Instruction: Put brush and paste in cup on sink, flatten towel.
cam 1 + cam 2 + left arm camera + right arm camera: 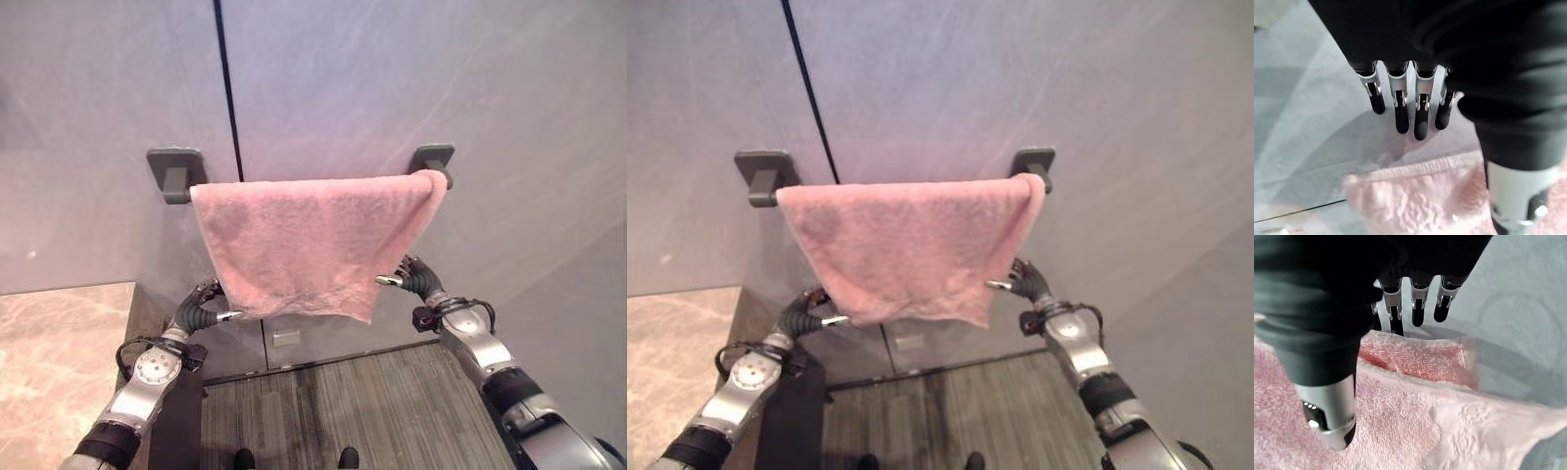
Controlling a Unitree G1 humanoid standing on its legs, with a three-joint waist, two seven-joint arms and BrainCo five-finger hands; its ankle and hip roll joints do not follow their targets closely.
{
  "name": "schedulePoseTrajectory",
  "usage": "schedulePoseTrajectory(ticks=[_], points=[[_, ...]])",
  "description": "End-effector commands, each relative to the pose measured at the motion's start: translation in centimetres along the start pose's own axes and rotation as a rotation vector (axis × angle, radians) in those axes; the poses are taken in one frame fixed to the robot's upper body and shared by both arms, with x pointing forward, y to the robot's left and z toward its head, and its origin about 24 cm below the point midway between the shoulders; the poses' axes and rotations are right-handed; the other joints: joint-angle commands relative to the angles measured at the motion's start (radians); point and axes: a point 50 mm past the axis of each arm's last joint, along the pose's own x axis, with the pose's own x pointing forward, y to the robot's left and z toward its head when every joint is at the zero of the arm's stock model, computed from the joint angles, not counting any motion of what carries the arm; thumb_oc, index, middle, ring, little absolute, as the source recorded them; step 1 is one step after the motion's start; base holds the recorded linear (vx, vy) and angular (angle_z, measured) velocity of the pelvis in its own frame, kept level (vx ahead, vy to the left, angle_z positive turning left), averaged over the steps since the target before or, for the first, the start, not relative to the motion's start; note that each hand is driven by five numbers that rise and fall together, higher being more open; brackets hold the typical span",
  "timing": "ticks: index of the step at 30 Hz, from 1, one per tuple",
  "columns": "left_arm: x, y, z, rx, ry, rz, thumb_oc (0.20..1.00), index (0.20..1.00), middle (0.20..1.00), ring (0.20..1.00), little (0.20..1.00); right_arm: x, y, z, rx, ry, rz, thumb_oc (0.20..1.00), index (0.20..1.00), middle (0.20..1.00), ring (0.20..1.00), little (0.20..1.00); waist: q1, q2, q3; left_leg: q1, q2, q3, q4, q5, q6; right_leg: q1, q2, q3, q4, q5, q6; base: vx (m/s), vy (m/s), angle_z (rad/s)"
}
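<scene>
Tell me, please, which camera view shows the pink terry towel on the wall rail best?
The left eye view: the whole pink terry towel hangs from the dark wall rail, its lower edge uneven. The right eye view shows nearly the same. The left wrist view shows one hemmed corner beyond the left hand; the right wrist view, folds beside the right hand.

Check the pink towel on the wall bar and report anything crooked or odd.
The pink terry towel hangs askew on the dark wall bar: it narrows downward, both side edges slanting inward, and its bottom hem sags lower toward the right. The left hand and right hand sit at its lower corners.
</scene>
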Motion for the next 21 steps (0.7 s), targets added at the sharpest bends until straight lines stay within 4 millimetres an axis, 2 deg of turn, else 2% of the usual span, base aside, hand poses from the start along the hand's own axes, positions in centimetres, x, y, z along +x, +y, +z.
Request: schedulePoseTrajectory(ticks=[1,4,5,7,9,10,11,12,13,14,15,17,19,20,21], points=[[3.6,0.6,6.4,0.004,-0.255,0.044,1.000,1.000,1.000,1.000,1.000,3.1,2.1,6.1,-0.034,-0.188,0.061,1.000,1.000,1.000,1.000,1.000,0.012,0.011,-0.007,-0.012,0.038,-0.003,0.005,0.029,-0.043,0.039,-0.088,-0.009,0.024,0.018,0.096,0.02,0.000,-0.16],[4.7,-0.1,8.7,-0.020,-0.319,0.023,1.000,1.000,1.000,1.000,1.000,3.9,3.8,7.3,-0.041,-0.206,0.107,1.000,1.000,1.000,1.000,1.000,0.004,0.013,-0.003,-0.016,0.038,0.003,0.005,0.029,-0.043,0.031,-0.087,0.003,0.016,0.024,0.096,0.01,0.005,-0.11],[4.8,-0.1,8.7,-0.020,-0.320,0.023,1.000,1.000,1.000,1.000,1.000,3.9,3.8,7.3,-0.041,-0.207,0.106,1.000,1.000,1.000,1.000,1.000,0.005,0.013,-0.003,-0.016,0.038,0.003,0.005,0.029,-0.043,0.030,-0.087,0.003,0.016,0.024,0.096,0.01,0.007,-0.12],[5.6,-0.9,11.9,-0.042,-0.423,-0.017,1.000,1.000,1.000,1.000,1.000,4.5,5.8,8.2,0.019,-0.220,0.168,1.000,1.000,1.000,1.000,1.000,-0.001,0.017,0.001,-0.026,0.037,0.005,0.005,0.029,-0.042,0.018,-0.089,0.013,0.009,0.031,0.097,0.00,0.011,-0.15],[5.7,-1.0,12.4,-0.053,-0.440,-0.024,1.000,1.000,1.000,1.000,1.000,4.6,6.1,8.5,0.022,-0.223,0.180,1.000,1.000,1.000,1.000,1.000,-0.001,0.017,0.002,-0.031,0.037,0.006,0.005,0.029,-0.042,0.011,-0.089,0.016,0.008,0.032,0.097,0.00,0.010,-0.17],[5.9,-1.2,13.4,-0.083,-0.469,-0.027,1.000,1.000,1.000,1.000,1.000,4.7,7.1,9.2,0.044,-0.240,0.207,1.000,1.000,1.000,1.000,1.000,-0.003,0.017,0.002,-0.036,0.036,0.007,0.005,0.029,-0.041,0.004,-0.089,0.022,0.007,0.035,0.098,0.01,0.010,-0.09],[6.0,-1.5,13.9,-0.108,-0.482,-0.032,1.000,1.000,1.000,1.000,1.000,4.7,7.5,9.6,0.070,-0.257,0.228,0.526,0.526,0.526,0.526,0.526,-0.003,0.018,0.003,-0.040,0.035,0.007,0.005,0.030,-0.041,0.000,-0.089,0.024,0.007,0.037,0.099,0.01,0.010,-0.06],[6.0,-1.5,13.9,-0.108,-0.482,-0.033,1.000,1.000,1.000,1.000,1.000,4.7,7.5,9.6,0.070,-0.257,0.228,0.200,0.200,0.200,0.200,0.200,-0.003,0.018,0.003,-0.040,0.035,0.007,0.005,0.030,-0.041,0.000,-0.089,0.024,0.007,0.037,0.099,0.00,0.000,0.00],[5.9,-1.5,14.2,-0.132,-0.493,-0.032,0.743,0.743,0.743,0.743,0.743,4.6,7.8,9.9,0.068,-0.266,0.240,0.200,0.200,0.200,0.200,0.200,-0.004,0.016,0.005,-0.043,0.035,0.006,0.005,0.032,-0.041,-0.004,-0.089,0.026,0.007,0.039,0.099,0.00,0.000,0.00],[5.7,-1.5,14.7,-0.155,-0.514,-0.029,0.332,0.332,0.332,0.332,0.332,4.4,7.9,10.4,0.087,-0.288,0.246,0.200,0.200,0.200,0.200,0.200,-0.005,0.015,0.006,-0.045,0.035,0.006,0.005,0.032,-0.041,-0.006,-0.089,0.027,0.006,0.041,0.101,0.01,-0.004,-0.04],[5.3,-1.2,15.4,-0.160,-0.551,-0.022,0.200,0.200,0.200,0.200,0.200,3.9,8.1,11.4,0.096,-0.337,0.275,0.200,0.200,0.200,0.200,0.200,-0.005,0.014,0.007,-0.047,0.037,0.006,0.005,0.032,-0.041,-0.007,-0.088,0.027,0.006,0.041,0.101,0.05,-0.005,-0.02],[2.7,-0.3,16.3,-0.206,-0.652,-0.028,0.200,0.200,0.200,0.200,0.200,1.6,7.7,13.1,0.136,-0.476,0.319,0.200,0.200,0.200,0.200,0.200,-0.005,0.009,0.006,-0.042,0.037,0.005,0.005,0.026,-0.037,-0.002,-0.090,0.025,0.007,0.043,0.104,0.08,-0.008,0.00],[0.9,0.5,15.8,-0.200,-0.679,-0.018,0.200,0.200,0.200,0.200,0.200,-0.5,6.8,13.7,0.108,-0.560,0.339,0.200,0.200,0.200,0.200,0.200,-0.008,0.005,0.000,-0.033,0.036,0.006,0.005,0.020,-0.036,0.006,-0.090,0.021,0.007,0.042,0.107,0.07,-0.002,0.00],[0.8,0.5,15.7,-0.201,-0.676,-0.019,0.200,0.200,0.200,0.200,0.200,-0.5,6.9,13.7,0.108,-0.557,0.340,0.200,0.200,0.200,0.200,0.200,-0.009,0.006,-0.001,-0.032,0.036,0.006,0.005,0.019,-0.036,0.007,-0.090,0.021,0.007,0.042,0.107,0.08,0.008,0.06],[-1.0,1.2,15.1,-0.219,-0.691,-0.005,0.200,0.200,0.200,0.200,0.200,-2.5,6.2,14.0,0.169,-0.632,0.369,0.200,0.200,0.200,0.200,0.200,-0.008,0.000,-0.007,-0.023,0.034,0.007,0.005,0.013,-0.035,0.016,-0.091,0.016,0.005,0.041,0.110,0.07,0.004,0.07]])
